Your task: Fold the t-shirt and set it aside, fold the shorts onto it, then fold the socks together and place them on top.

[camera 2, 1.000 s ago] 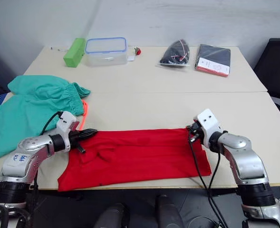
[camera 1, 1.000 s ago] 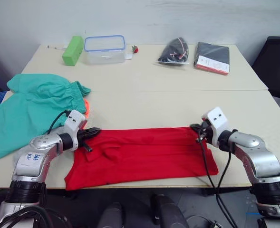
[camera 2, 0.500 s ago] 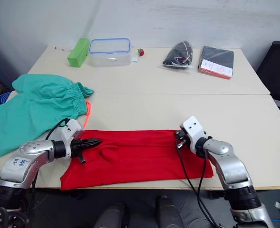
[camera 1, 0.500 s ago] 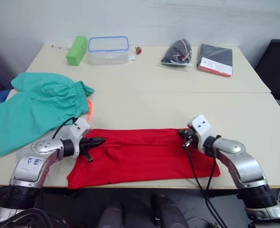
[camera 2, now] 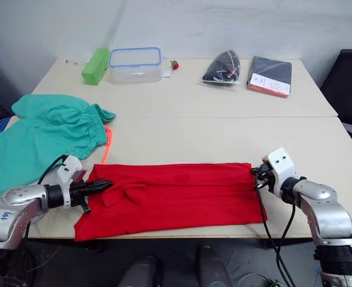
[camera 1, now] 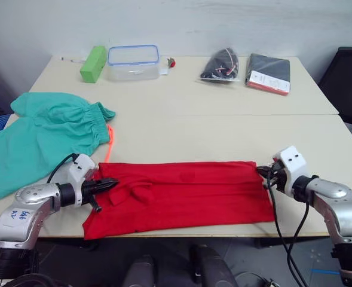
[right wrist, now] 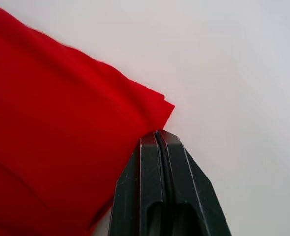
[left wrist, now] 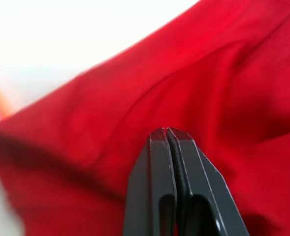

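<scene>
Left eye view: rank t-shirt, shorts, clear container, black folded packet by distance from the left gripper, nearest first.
From the left gripper:
1. t-shirt, right at its fingertips, near table edge.
2. shorts, just beyond it, robot's left side.
3. clear container, blue-rimmed, far edge, left of centre.
4. black folded packet, far edge, robot's right.

The pale bench (camera 1: pixel 181 128) carries the red t-shirt (camera 1: pixel 181 194), folded into a long band along its near edge, and the teal shorts (camera 1: pixel 41 137) at its left side. Along the far edge lie a green block (camera 1: pixel 92 63), a clear lidded box (camera 1: pixel 133 61), a black bag (camera 1: pixel 219 64) and a dark flat packet (camera 1: pixel 267 73).
</scene>
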You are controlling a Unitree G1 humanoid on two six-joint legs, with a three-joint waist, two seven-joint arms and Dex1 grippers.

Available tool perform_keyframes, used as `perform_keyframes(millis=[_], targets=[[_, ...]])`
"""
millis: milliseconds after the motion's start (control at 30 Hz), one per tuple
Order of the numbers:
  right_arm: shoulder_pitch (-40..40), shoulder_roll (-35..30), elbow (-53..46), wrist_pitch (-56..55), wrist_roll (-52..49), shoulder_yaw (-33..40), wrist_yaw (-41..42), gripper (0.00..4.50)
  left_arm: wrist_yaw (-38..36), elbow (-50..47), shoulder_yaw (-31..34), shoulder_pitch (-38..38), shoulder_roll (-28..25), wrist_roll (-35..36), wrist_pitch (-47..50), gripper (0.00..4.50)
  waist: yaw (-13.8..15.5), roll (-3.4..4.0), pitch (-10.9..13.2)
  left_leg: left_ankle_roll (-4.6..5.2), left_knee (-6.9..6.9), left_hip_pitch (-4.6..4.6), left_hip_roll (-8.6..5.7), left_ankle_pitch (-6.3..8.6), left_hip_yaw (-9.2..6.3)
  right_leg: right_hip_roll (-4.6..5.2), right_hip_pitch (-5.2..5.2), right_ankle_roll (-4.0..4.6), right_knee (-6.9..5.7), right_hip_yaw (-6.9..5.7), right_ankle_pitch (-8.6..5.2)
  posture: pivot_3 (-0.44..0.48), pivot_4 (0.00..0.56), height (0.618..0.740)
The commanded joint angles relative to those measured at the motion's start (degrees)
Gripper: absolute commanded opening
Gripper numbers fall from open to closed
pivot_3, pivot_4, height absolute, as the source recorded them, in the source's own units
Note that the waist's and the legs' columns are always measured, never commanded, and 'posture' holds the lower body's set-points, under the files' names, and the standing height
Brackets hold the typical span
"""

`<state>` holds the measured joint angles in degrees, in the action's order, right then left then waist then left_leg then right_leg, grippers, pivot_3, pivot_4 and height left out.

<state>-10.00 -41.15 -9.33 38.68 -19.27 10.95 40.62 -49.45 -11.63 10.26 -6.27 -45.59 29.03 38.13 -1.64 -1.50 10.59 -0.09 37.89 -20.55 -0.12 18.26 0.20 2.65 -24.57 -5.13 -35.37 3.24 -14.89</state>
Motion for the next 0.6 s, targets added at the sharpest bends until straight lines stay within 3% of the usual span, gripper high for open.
perform_keyframes(millis=[33,133,267,500,600], targets=[[-1.69,-5.39,-3.07,2.34,-4.4,2.18,6.49,0.0,-2.78,-8.83,2.93,-4.05,-1.06,9.05,4.76,0.05,0.1,0.0,0.04,0.0,0.0,-0.03,0.0,0.0,-0.01,0.0,-0.01,-0.01,0.02,-0.01,0.0,0.0,0.15,0.74],[-5.05,-9.88,0.57,2.08,-3.85,-0.92,11.37,0.56,-5.07,-12.86,1.41,-9.01,-0.89,15.19,8.25,0.0,0.05,0.0,0.07,0.0,0.01,-0.04,-0.03,0.0,-0.04,0.0,0.04,-0.03,0.1,-0.04,0.02,0.0,0.15,0.74],[-11.72,-12.77,6.38,0.79,-2.58,-7.31,18.41,1.91,-7.19,-15.39,-2.47,-15.54,0.31,20.65,11.48,1.21,-0.36,0.0,0.08,0.03,0.02,-0.01,-0.03,0.02,0.07,-0.1,0.08,-0.1,0.22,0.03,0.06,0.0,0.15,0.74],[-23.8,-9.13,19.32,-4.52,5.59,-19.98,22.69,4.35,-8.15,-14.11,-9.23,-22.04,1.17,16.3,7.96,3.45,-0.57,0.03,0.2,0.05,0.01,-0.02,-0.02,0.03,0.22,-0.29,0.0,-0.16,0.24,0.03,0.09,0.0,0.15,0.74],[-26.66,-6.1,21.99,-2.93,5.52,-20.87,23.03,4.5,-8.74,-13.6,-10.45,-22.19,0.39,13.92,6.3,4.44,-0.52,0.05,0.22,0.05,0.01,-0.05,-0.02,0.03,0.23,-0.27,-0.02,-0.16,0.27,0.03,0.09,0.0,0.15,0.74]])
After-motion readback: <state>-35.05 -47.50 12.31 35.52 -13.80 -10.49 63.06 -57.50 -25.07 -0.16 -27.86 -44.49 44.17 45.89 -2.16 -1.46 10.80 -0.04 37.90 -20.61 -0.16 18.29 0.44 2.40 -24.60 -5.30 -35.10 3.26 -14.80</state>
